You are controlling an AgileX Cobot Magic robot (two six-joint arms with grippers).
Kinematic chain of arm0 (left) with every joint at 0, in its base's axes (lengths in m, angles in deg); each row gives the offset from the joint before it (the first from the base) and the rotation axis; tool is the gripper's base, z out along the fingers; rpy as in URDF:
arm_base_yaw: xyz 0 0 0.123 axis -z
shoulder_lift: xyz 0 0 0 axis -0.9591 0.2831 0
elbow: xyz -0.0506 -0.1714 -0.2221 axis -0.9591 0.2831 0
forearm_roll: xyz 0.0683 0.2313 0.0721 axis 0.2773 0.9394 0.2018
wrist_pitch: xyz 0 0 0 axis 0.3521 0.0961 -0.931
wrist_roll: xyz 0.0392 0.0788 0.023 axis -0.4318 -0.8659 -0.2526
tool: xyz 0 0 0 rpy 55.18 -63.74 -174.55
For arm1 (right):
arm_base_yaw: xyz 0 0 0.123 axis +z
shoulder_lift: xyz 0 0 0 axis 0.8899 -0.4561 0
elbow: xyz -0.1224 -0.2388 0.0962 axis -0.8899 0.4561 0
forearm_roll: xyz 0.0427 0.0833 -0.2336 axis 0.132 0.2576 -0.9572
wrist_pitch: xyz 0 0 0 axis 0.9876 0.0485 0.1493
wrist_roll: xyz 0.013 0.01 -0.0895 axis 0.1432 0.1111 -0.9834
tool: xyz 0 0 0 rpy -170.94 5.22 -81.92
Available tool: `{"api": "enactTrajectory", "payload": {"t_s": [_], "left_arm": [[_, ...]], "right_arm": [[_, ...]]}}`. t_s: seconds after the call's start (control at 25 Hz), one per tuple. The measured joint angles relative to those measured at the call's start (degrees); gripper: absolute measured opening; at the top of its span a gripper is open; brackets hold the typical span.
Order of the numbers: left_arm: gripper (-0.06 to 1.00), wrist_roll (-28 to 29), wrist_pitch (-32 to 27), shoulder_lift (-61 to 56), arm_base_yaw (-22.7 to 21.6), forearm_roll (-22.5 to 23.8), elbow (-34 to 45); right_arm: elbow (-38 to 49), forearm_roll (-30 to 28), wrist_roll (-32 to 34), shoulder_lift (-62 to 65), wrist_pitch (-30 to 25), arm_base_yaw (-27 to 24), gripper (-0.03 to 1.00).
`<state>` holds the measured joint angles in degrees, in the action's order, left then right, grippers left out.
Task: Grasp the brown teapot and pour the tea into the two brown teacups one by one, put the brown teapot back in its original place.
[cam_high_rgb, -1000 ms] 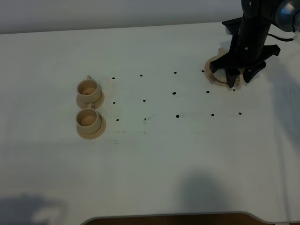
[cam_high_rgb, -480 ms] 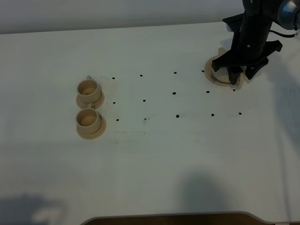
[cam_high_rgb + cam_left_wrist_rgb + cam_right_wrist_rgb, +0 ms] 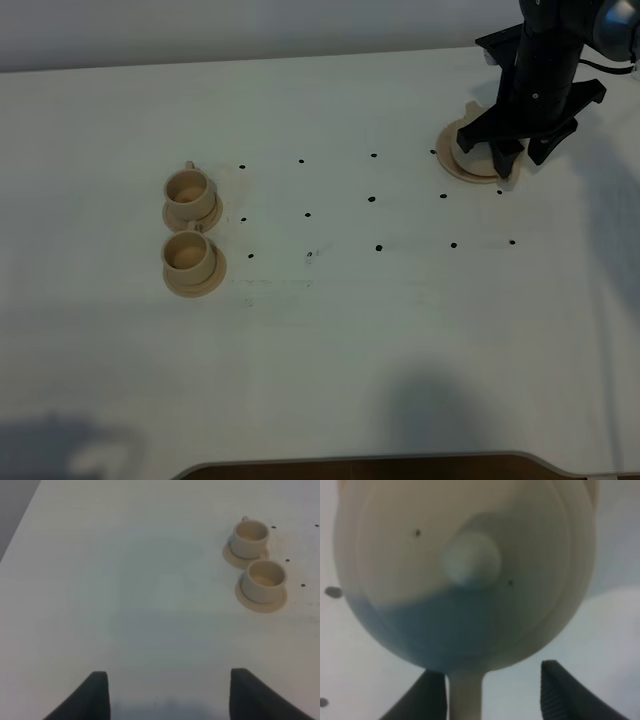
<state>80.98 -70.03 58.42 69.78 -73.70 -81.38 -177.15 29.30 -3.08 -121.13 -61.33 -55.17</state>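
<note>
The brown teapot (image 3: 395, 580) sits on its disc (image 3: 452, 162) by the worktop's (image 3: 330, 330) far right corner. The right gripper (image 3: 490, 680) is directly over it, jaws parted either side of the loop handle (image 3: 465, 695), lined up, I'd say, for a clean pinch. The two brown teacups (image 3: 188, 190) stand one behind the other on saucers (image 3: 195, 283) near the left edge, handy for pouring in turn, and the left gripper (image 3: 167, 697) hangs nearby, spread and empty.

The right gripper (image 3: 492, 690) is pictured pointed steeply downward, jaws parted; the left gripper (image 3: 169, 680) is seen spread wide.
</note>
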Motion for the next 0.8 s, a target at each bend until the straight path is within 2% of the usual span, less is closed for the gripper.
{"api": "enactTrajectory", "payload": {"t_s": [0.8], "left_arm": [[0.55, 0.00, 0.00, 0.00, 0.00, 0.00, 0.00]], "right_arm": [[0.00, -1.07, -4.32, 1.16, 0.00, 0.00, 0.44]]}}
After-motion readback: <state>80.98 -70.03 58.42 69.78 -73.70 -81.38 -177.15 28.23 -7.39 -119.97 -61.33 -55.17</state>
